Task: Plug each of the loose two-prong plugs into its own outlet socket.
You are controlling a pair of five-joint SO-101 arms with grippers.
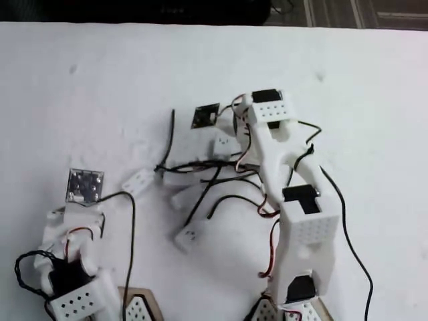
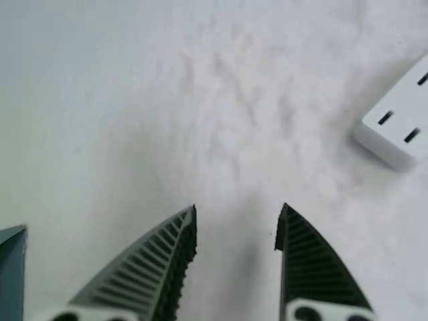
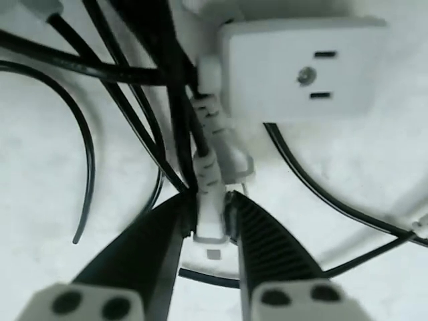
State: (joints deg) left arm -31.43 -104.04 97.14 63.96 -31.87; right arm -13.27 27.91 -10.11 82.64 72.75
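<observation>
- Closest in, the left gripper (image 2: 237, 208) is hanging over the white table (image 2: 120, 100), its jaws spread wide and gripping nothing.
- Just beyond it, a white outlet socket (image 2: 398, 130) is lying flat, showing its slots.
- Further out, the right gripper (image 3: 210, 200) is pinching a white two-prong plug (image 3: 207, 227) tightly between its fingers.
- Past that plug, a second outlet socket (image 3: 301, 70) is resting beside tangled black cables (image 3: 164, 47).

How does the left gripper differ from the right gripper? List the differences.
The left gripper is open and empty; the right gripper is shut on a white plug. The left gripper sits over bare table; the right gripper is among black cables. Both have an outlet socket nearby.
</observation>
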